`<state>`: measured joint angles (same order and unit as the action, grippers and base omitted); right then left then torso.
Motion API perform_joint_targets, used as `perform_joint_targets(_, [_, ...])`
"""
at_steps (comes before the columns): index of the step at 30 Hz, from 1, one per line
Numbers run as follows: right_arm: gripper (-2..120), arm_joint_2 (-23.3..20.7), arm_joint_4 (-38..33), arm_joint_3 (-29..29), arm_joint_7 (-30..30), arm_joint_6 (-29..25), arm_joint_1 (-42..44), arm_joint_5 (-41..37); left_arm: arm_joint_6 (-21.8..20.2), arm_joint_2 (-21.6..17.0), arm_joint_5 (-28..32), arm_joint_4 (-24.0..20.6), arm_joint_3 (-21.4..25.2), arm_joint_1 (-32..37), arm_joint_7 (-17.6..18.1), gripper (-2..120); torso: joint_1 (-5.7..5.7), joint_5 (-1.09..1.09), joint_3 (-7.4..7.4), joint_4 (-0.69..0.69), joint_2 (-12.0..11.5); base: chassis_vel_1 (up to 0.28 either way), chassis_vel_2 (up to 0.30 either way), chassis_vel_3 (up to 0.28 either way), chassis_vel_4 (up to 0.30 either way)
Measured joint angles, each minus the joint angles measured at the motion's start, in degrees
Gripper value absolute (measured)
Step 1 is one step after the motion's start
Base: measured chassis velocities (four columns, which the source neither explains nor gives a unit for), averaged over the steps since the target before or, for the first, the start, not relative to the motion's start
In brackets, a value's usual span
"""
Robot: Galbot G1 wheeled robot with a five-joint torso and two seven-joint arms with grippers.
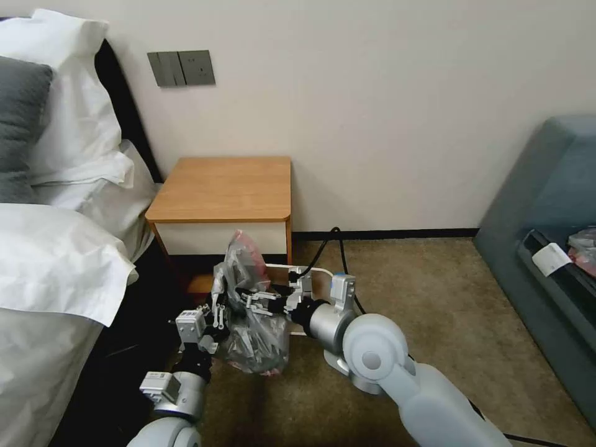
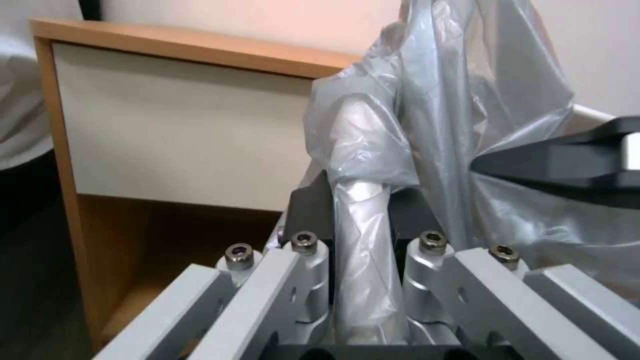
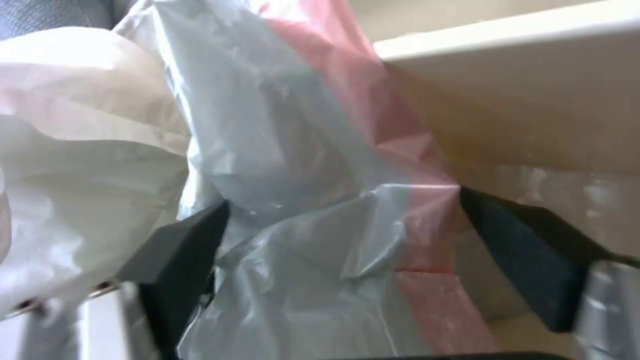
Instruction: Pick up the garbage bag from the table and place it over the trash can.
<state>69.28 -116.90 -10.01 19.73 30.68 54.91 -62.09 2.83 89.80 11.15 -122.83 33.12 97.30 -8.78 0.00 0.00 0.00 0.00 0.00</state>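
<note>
The grey translucent garbage bag (image 1: 257, 338) with a pink band hangs crumpled low in front of the table (image 1: 223, 186), just above the carpet. My left gripper (image 1: 217, 299) is shut on a fold of the garbage bag (image 2: 363, 210), pinched between its dark fingers (image 2: 310, 200). Reaching in from the right, my right gripper (image 1: 246, 299) is open, its fingers (image 3: 180, 255) wide apart with the garbage bag (image 3: 300, 210) bulging between them. The cream trash can (image 1: 310, 270) stands right behind the bag, mostly hidden; its rim (image 3: 507, 50) is close to my right gripper.
A bed with white bedding (image 1: 56, 261) lies on the left. A blue-grey sofa (image 1: 546, 205) fills the right side. A black cable (image 1: 329, 245) loops up from my right wrist beside the table. Brown carpet (image 1: 434, 292) lies open to the right of the arms.
</note>
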Motion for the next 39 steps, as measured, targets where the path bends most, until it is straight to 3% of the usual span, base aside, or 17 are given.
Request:
perform_joint_targets(4, [68,-0.5,0.0,-0.4,-1.4,-0.5,0.5,1.9,0.0,0.0,0.1,0.5,0.0,-0.1,0.1,11,0.0,0.0,0.0,0.0,0.0,0.0,0.0,0.0,0.0])
perform_joint_targets(14, [37,-1.2,0.2,-0.4,-3.1,-1.2,1.0,4.3,-0.4,0.3,1.0,0.6,-0.5,-0.2,0.3,11,0.0,0.01,0.0,0.0,0.0,0.0,0.0,0.0,0.0])
perform_joint_targets(22, [4,-1.5,0.1,-0.3,-3.8,-1.8,1.5,6.1,-0.5,0.2,1.1,0.7,-0.6,-0.4,0.5,11,0.0,0.0,0.0,0.0,0.0,0.0,0.0,0.0,0.0])
perform_joint_targets(25, [0,-1.6,0.1,-0.3,-3.9,-1.8,1.5,6.2,-0.5,0.2,1.1,0.7,-0.6,-0.4,0.5,11,0.0,0.0,0.0,0.0,0.0,0.0,0.0,0.0,0.0])
perform_joint_targets(39, [0,-2.9,-1.3,1.9,-4.1,-3.8,1.7,9.4,-0.9,-0.1,1.1,1.8,1.1,-0.7,1.4,11,0.0,0.0,0.0,0.0,0.0,0.0,0.0,0.0,0.0])
